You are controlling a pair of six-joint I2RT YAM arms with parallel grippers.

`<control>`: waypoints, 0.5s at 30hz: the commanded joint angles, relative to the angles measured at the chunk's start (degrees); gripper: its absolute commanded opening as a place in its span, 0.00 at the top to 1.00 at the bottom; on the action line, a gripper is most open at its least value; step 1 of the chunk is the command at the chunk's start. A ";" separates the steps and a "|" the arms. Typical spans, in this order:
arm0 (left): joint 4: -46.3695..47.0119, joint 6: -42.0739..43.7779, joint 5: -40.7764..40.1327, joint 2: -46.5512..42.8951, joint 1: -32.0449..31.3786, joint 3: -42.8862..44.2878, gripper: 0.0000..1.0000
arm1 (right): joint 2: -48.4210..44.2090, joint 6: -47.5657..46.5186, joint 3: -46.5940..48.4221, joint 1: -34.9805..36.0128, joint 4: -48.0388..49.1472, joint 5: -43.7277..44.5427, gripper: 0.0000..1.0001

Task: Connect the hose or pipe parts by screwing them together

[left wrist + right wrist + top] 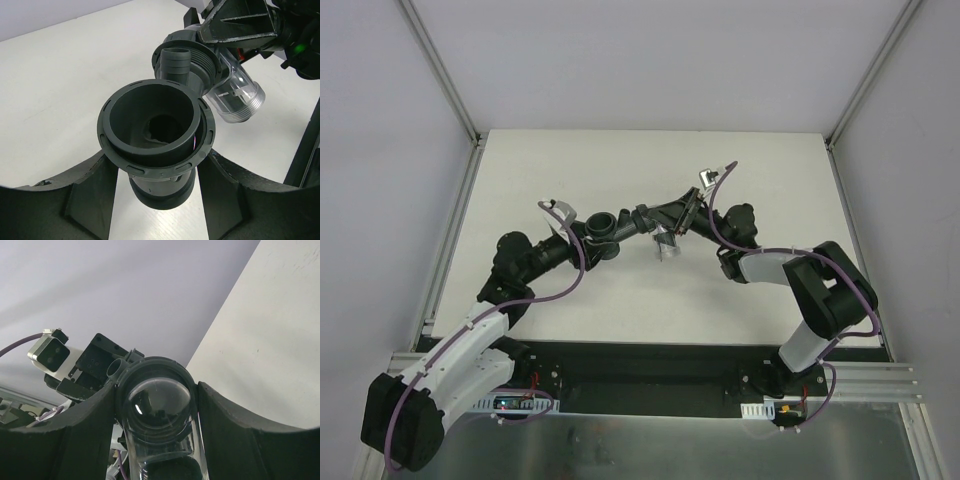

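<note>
dark grey plastic makes up the branched fitting [152,132], which the left gripper [160,200] clamps by its lower body, one finger on each side. its flared round socket opens toward the left wrist camera, hollow and dark inside. behind that socket a ribbed collar [200,67] of the same grey carries a short side spigot [175,62]. the clear connector [239,96] reaches out from this collar toward the lower right of the left wrist view, its free open end ringed with ridges. whether it is threaded into the collar or only pressed against it cannot be told. the right gripper [157,400] has its fingers [85,435] closed on the clear connector, touching both sides of it. from above, both grippers meet over the middle of the white table [620,310], the two parts joined end to end between them.
</note>
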 commanded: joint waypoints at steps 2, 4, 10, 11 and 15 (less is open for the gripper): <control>-0.18 3.67 14.03 -0.53 -3.01 3.52 1.00 | -1.44 0.17 0.06 0.85 9.92 3.85 0.99; -0.36 7.61 15.35 -2.11 -3.10 2.73 1.00 | -1.27 1.04 0.06 0.33 10.10 3.77 0.99; -1.66 21.59 14.48 -5.54 -5.12 1.31 1.00 | -1.27 2.80 -0.20 0.33 10.19 2.18 0.99; -2.89 22.57 14.30 -5.28 -5.21 2.02 1.00 | -1.27 3.07 -0.38 0.41 10.10 1.92 0.99; -8.08 30.47 14.30 -3.01 -7.14 4.57 1.00 | -1.35 3.24 -0.73 0.33 9.84 1.22 0.99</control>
